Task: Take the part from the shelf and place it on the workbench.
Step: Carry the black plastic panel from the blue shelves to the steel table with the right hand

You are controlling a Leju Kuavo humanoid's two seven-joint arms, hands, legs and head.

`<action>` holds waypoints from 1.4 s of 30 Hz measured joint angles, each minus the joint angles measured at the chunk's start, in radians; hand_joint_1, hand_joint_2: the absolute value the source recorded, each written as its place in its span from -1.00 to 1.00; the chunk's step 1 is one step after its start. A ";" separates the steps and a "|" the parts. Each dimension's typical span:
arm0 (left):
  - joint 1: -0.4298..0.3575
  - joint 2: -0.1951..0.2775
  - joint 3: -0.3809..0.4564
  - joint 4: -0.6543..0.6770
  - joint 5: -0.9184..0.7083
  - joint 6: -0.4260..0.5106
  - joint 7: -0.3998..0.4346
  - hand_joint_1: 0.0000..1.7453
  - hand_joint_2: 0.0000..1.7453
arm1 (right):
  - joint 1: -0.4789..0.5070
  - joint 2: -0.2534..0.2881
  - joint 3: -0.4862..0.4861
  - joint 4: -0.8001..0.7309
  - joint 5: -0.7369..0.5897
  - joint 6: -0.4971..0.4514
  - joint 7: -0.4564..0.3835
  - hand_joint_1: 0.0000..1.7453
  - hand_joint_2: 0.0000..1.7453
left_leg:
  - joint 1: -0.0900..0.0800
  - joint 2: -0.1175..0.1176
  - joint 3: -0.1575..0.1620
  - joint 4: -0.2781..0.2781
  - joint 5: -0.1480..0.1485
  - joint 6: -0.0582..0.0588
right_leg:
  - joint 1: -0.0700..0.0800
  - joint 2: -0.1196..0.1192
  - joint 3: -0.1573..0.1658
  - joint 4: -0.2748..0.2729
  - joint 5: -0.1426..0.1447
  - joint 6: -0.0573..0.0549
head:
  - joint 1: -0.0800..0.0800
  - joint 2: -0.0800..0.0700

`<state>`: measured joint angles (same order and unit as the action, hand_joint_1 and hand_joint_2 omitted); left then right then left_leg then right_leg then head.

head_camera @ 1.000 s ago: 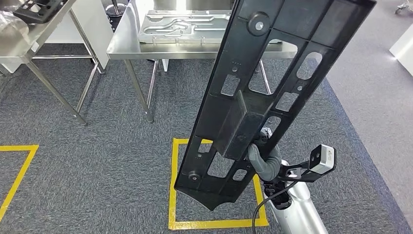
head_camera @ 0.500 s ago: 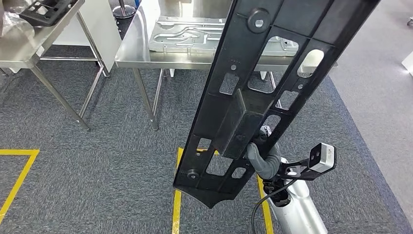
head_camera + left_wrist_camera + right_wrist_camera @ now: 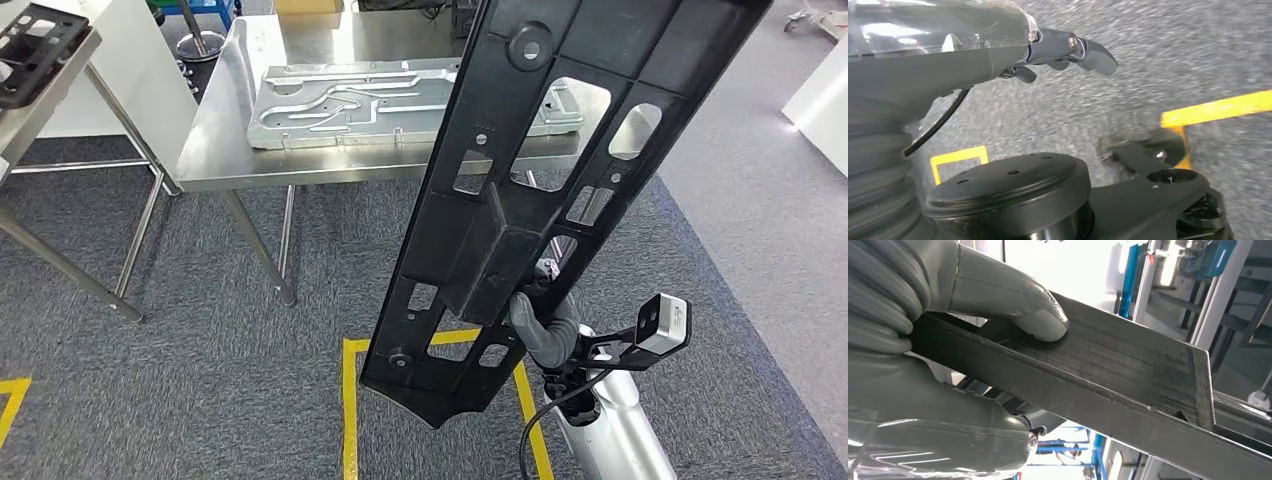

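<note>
Ahead of robot: stainless steel workbench (image 3: 205, 170) stands across the grey carpet, beyond the yellow floor tape (image 3: 349, 400); a silver stamped metal plate (image 3: 330, 105) lies flat on its top.
Part: long black plastic panel with cut-out windows and a raised box section (image 3: 520, 200), off the shelf and carried in the air, not touching the bench.
Right hand: right hand (image 3: 540, 325) grasps the panel from behind at the box section; in the right wrist view the thick grey thumb (image 3: 1040, 322) presses on the dark flat face and the rest of the hand wraps the other side.
Left hand: left hand (image 3: 1068, 50) hangs low over the carpet, fingers loosely extended, nothing in it.
Long axis: near upright, leaning so the upper end tips forward and to the right, over the bench's near edge in the head view; lower end hangs over the yellow tape near the robot.
Key relation: bench top lies forward and left of the holding hand; the panel's upper end is the end nearest it. Right hand is the only one on the part, so it is the working hand.
Judgement: transport step, placing not yet done. The panel probably has to be tipped flat, beside or clear of the silver plate.
Risk: long lever on a single grasp; the lower end may swing.
</note>
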<state>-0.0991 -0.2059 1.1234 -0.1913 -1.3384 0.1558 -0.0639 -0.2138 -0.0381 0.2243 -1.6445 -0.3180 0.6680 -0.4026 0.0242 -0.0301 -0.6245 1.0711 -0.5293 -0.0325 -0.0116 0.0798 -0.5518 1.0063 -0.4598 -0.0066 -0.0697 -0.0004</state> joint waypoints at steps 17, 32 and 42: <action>-0.007 0.001 0.000 0.000 0.007 -0.003 -0.027 -1.00 1.00 | 0.001 -0.009 0.000 -0.020 0.011 -0.013 0.001 1.00 1.00 | -0.026 0.012 0.045 -0.051 0.076 0.042 | 0.005 -0.078 -0.061 0.028 0.013 0.019 | 0.000 0.000; -0.006 0.004 0.000 0.000 0.005 0.006 -0.005 -1.00 1.00 | -0.012 -0.010 0.003 -0.008 0.012 -0.008 -0.004 1.00 1.00 | -0.039 0.023 0.019 -0.041 0.109 0.050 | 0.011 -0.070 0.036 0.006 -0.057 -0.011 | 0.000 0.000; -0.002 0.005 0.001 0.000 -0.001 0.008 -0.001 -1.00 1.00 | -0.014 -0.010 0.005 -0.004 0.010 -0.013 -0.009 1.00 1.00 | -0.029 0.023 0.122 -0.103 0.059 0.068 | -0.009 -0.074 -0.163 0.285 -0.126 0.038 | 0.000 0.000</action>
<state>-0.1008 -0.2007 1.1240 -0.1915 -1.3392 0.1639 -0.0649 -0.2280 -0.0485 0.2289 -1.6483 -0.3075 0.6548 -0.4112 -0.0053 -0.0075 -0.5028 0.9685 -0.4699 0.0352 -0.0205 0.0054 -0.7148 1.2913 -0.5853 0.0317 -0.0694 -0.0004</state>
